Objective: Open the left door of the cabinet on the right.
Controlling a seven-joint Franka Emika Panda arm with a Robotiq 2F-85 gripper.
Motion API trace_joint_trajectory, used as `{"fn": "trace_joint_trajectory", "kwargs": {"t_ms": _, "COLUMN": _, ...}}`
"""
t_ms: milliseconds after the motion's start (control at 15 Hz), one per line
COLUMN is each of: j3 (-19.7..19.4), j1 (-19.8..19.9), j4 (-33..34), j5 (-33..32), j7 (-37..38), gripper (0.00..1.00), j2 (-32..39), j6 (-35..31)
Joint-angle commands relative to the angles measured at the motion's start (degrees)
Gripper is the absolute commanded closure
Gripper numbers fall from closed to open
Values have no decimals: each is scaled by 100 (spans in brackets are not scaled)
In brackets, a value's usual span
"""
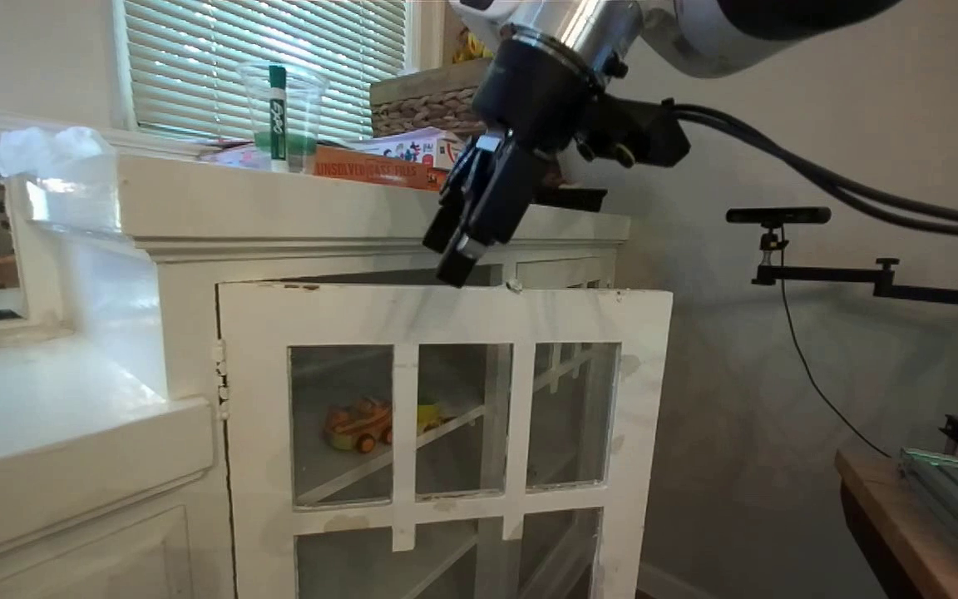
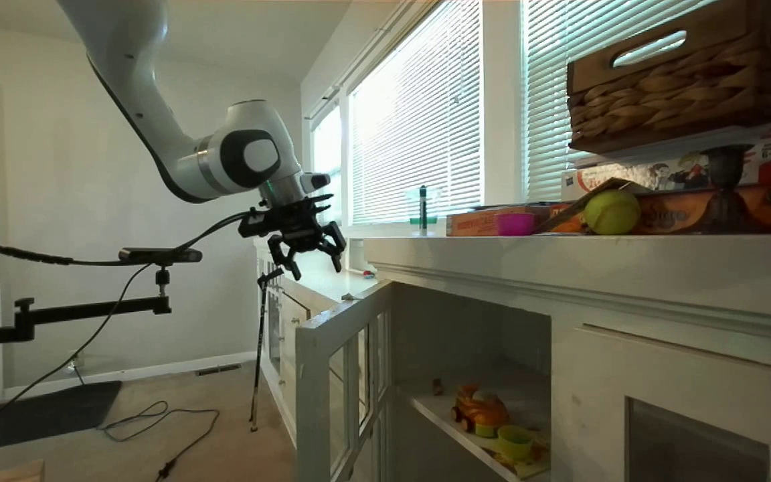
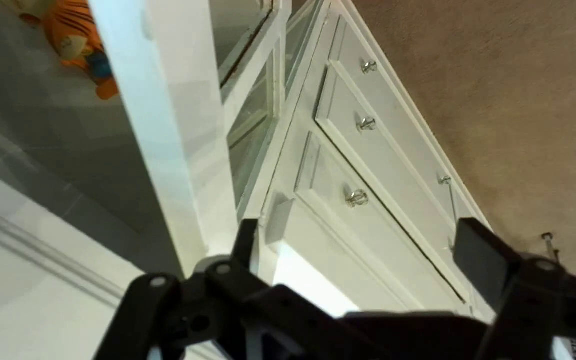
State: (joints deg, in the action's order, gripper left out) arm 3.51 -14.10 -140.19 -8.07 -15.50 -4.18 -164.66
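Observation:
The left door (image 1: 446,316) stands swung out from the white cabinet (image 1: 184,283), hinged at its left edge. In an exterior view, the left door (image 2: 342,314) shows the shelf inside uncovered. The twin door (image 2: 586,388) beside the opening is shut against the cabinet (image 2: 559,268). My gripper (image 1: 448,254) is open and empty above the left door's top edge; it also shows in an exterior view (image 2: 317,269), on the door's outer side. In the wrist view, the left door (image 3: 188,150) lies left of the spread fingers of my gripper (image 3: 358,235), with nothing between them.
A lower white unit (image 3: 368,150) with drawers and glass knobs adjoins the cabinet. Orange toys (image 2: 486,408) lie on the inside shelf. A basket (image 2: 666,94), boxes, a tennis ball (image 2: 612,211) and a marker (image 1: 278,116) stand on top. A camera stand (image 1: 778,249) is nearby.

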Motion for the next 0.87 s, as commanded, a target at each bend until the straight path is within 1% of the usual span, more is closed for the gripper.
{"fn": "trace_joint_trajectory", "kwargs": {"t_ms": 0, "j3": 12, "j1": 342, "j4": 189, "j5": 271, "j7": 107, "gripper": 0, "j2": -430, "j6": 376}}
{"fn": "trace_joint_trajectory", "kwargs": {"t_ms": 200, "j3": -199, "j1": 638, "j4": 479, "j5": 473, "j7": 178, "gripper": 0, "j2": -625, "j6": 485}}
{"fn": "trace_joint_trajectory", "kwargs": {"t_ms": 400, "j3": -403, "j1": 1005, "j4": 791, "j5": 429, "j7": 397, "gripper": 0, "j2": -691, "j6": 609}}
{"fn": "trace_joint_trajectory", "kwargs": {"t_ms": 467, "j3": -320, "j1": 908, "j4": 627, "j5": 352, "j7": 210, "gripper": 0, "j2": -609, "j6": 372}}
{"fn": "trace_joint_trajectory", "kwargs": {"t_ms": 600, "j3": -415, "j1": 1051, "j4": 743, "j5": 345, "j7": 239, "gripper": 0, "j2": -639, "j6": 431}}
{"fn": "trace_joint_trajectory", "kwargs": {"t_ms": 800, "j3": -398, "j1": 1057, "j4": 756, "j5": 346, "j7": 293, "gripper": 0, "j2": -640, "j6": 444}}
